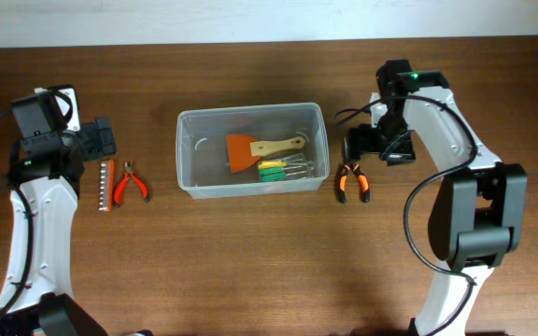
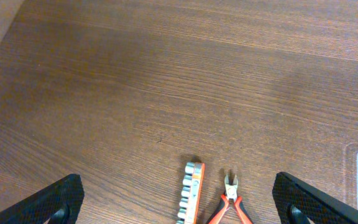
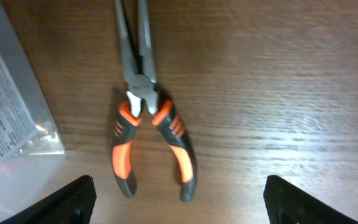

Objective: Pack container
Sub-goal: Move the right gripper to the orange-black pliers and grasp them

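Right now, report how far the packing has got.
Done: the scraper and the screwdriver case lie in the container. In hand: nothing; the right tool hangs open above the long-nose pliers, right of the container, and the left tool is open too. Still to pack: those pliers, plus the red cutters and the bit strip left of the container.
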`<state>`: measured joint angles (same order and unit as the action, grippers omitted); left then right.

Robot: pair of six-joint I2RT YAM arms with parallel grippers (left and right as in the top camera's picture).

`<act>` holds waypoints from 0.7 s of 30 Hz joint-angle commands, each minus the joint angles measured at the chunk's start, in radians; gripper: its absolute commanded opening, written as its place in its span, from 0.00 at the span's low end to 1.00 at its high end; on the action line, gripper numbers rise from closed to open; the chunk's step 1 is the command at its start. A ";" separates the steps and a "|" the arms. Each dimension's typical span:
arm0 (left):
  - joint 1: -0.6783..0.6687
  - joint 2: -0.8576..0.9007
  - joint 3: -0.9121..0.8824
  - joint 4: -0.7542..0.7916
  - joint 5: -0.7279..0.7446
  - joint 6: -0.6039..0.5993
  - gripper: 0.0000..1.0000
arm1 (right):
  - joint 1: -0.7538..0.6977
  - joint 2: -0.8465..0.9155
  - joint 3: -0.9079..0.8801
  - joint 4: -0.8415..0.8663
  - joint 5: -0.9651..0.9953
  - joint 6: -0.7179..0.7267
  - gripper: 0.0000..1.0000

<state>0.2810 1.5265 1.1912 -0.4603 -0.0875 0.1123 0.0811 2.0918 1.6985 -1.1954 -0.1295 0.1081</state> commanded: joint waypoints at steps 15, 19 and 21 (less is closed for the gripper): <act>0.003 0.003 0.021 0.002 -0.011 0.016 0.99 | 0.023 -0.003 -0.202 0.135 0.142 -0.033 0.82; 0.003 0.003 0.021 0.002 -0.011 0.016 0.99 | 0.023 -0.003 -0.244 0.161 0.141 -0.033 0.76; 0.003 0.003 0.021 0.002 -0.011 0.016 0.99 | 0.023 -0.003 -0.261 0.173 0.141 -0.033 0.75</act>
<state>0.2810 1.5265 1.1912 -0.4603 -0.0875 0.1120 0.1055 2.0918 1.4609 -1.0344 -0.0105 0.0761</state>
